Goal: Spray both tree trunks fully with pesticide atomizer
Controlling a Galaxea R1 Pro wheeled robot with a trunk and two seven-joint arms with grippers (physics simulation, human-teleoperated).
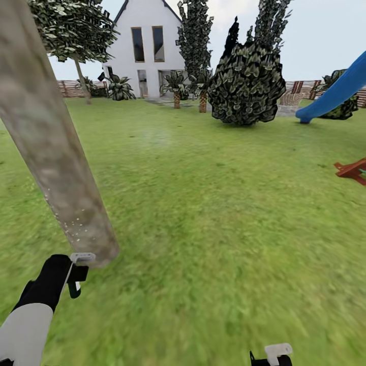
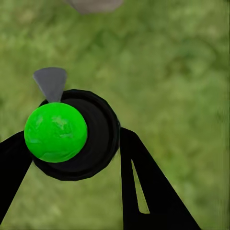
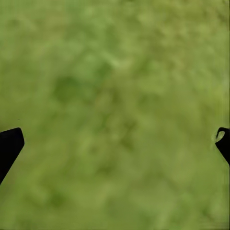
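A thick mottled beige-grey tree trunk [image 1: 51, 142] leans across the left of the head view, with fine white specks low on its bark. Just in front of its base, my left gripper [image 1: 76, 277] is shut on the pesticide atomizer [image 1: 83, 257], which hangs small and dark below my wrist. In the left wrist view the atomizer [image 2: 76, 139] is a round black body with a green ball and a grey nozzle, held between my black fingers [image 2: 143, 191] over grass; the trunk base [image 2: 93, 5] lies just beyond. A second leafy tree [image 1: 76, 30] stands far back left. My right gripper [image 3: 115, 143] hangs open over the grass floor.
Green lawn [image 1: 213, 213] stretches ahead to a white house [image 1: 147, 46] and a brown slat fence [image 1: 68, 87]. A big dark bush [image 1: 246, 84] sits mid-back, a blue slide [image 1: 335, 91] and a red wooden piece [image 1: 353, 170] at the right.
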